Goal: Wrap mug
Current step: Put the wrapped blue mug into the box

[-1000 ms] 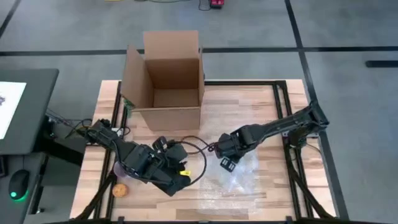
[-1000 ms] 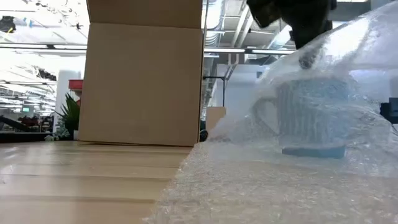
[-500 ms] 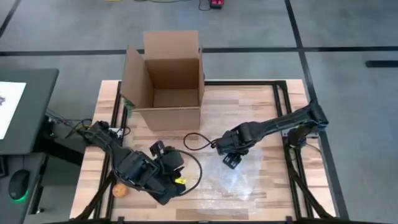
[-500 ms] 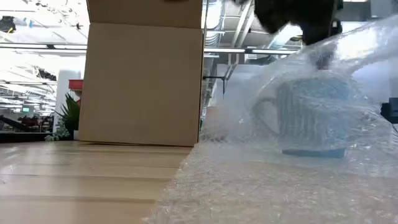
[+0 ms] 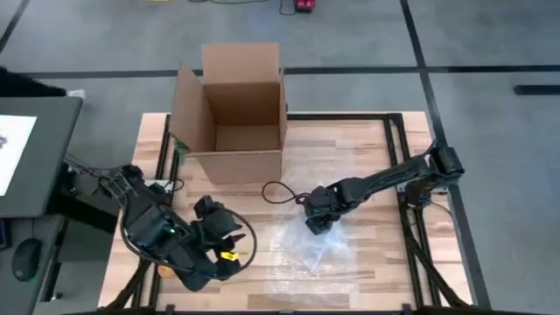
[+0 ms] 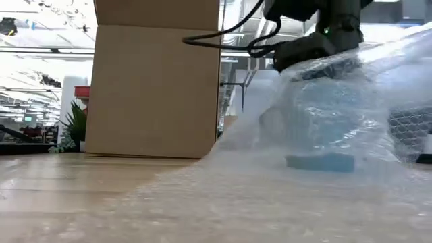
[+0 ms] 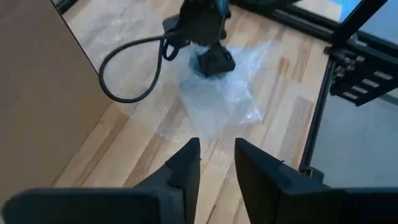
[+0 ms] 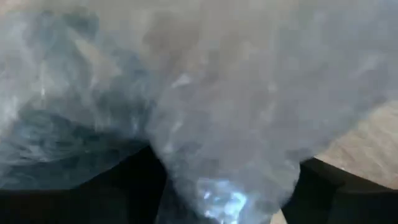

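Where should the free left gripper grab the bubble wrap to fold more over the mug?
Probably the loose near edge of the bubble wrap, coming in low from the left gripper's side. That edge lies flat and free on the table, while the right gripper presses the sheet over the mug.

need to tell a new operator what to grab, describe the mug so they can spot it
Start from the open cardboard box at the table's back edge, then come forward and right to the clear bubble wrap. The mug sits under it beneath the right gripper, a bluish ribbed shape.
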Available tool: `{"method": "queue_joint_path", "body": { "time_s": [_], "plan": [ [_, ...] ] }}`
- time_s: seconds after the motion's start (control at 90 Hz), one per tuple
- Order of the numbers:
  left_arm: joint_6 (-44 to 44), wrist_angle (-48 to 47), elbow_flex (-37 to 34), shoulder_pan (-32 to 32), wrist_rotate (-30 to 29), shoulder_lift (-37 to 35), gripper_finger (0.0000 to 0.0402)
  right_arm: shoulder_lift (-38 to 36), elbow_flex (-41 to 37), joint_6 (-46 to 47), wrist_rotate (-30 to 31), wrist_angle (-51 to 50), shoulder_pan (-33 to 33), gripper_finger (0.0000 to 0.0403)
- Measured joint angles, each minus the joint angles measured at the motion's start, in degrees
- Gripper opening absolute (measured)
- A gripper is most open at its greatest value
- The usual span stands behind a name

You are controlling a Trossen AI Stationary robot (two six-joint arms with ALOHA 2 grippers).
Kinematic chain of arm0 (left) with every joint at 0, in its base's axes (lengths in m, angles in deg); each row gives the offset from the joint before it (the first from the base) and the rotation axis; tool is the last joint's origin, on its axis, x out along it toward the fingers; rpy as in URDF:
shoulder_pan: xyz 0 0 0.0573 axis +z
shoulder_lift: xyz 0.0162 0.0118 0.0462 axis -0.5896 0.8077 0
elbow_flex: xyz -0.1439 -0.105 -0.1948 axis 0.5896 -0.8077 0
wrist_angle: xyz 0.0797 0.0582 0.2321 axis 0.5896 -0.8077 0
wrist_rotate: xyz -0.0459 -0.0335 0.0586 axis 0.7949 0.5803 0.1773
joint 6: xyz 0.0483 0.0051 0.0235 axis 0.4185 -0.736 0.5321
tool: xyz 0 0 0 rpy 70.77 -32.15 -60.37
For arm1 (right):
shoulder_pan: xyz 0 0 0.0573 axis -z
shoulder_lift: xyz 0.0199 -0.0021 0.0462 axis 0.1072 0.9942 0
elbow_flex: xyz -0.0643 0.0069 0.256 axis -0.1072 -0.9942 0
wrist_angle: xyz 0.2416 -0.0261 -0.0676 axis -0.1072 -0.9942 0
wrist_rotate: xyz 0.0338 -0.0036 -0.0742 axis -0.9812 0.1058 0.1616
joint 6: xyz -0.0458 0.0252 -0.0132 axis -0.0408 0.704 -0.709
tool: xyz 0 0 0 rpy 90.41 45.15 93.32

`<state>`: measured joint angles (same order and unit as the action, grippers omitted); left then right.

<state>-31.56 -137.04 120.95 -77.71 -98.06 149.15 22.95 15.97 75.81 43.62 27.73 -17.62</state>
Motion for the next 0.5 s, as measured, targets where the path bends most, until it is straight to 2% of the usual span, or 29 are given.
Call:
{"method": "queue_joint_path", "body": {
  "time_s": [0.156,0.3,0.389,0.5],
  "plan": [
    [-0.1,0.0,0.0,0.4,-1.5,-0.8,0.007,0.0,-2.9,-0.3,0.4,2.9,0.0,0.0113],
    [-1.2,0.0,0.0,1.5,-3.3,-1.9,0.0064,-0.4,-3.2,-3.9,0.5,1.6,0.0,0.0027],
    [-2.3,0.0,0.0,2.0,-5.8,-3.1,0.0058,-2.1,-2.5,-6.0,0.6,0.0,0.0,0.0024],
    [-2.3,0.4,0.0,2.2,-9.4,-5.2,0.0051,-6.3,-1.2,-8.3,0.4,-7.6,0.3,0.0024]
  ]
}}
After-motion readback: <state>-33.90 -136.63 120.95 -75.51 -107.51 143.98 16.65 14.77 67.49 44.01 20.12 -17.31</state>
